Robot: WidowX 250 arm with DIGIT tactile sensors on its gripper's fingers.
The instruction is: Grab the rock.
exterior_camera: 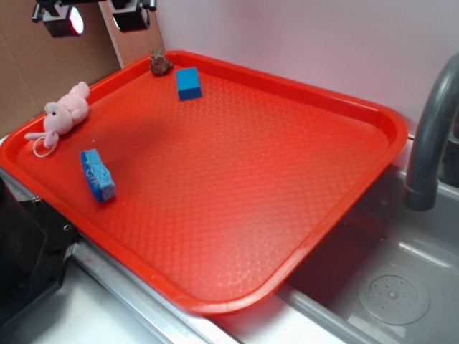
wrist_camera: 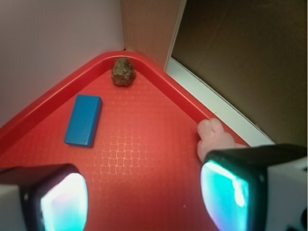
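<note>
The rock is a small lumpy brown-grey stone tucked in the far corner of the red tray. A blue block lies just beside it on the tray floor. My gripper hangs high above the tray's far left, well short of the rock, open with bare tray showing between its two fingers. In the exterior view only the fingertips show at the top edge.
A pink plush bunny lies at the tray's left rim, partly behind my right finger in the wrist view. A blue sponge sits nearer the front. A sink with grey faucet lies right. Walls enclose the far corner.
</note>
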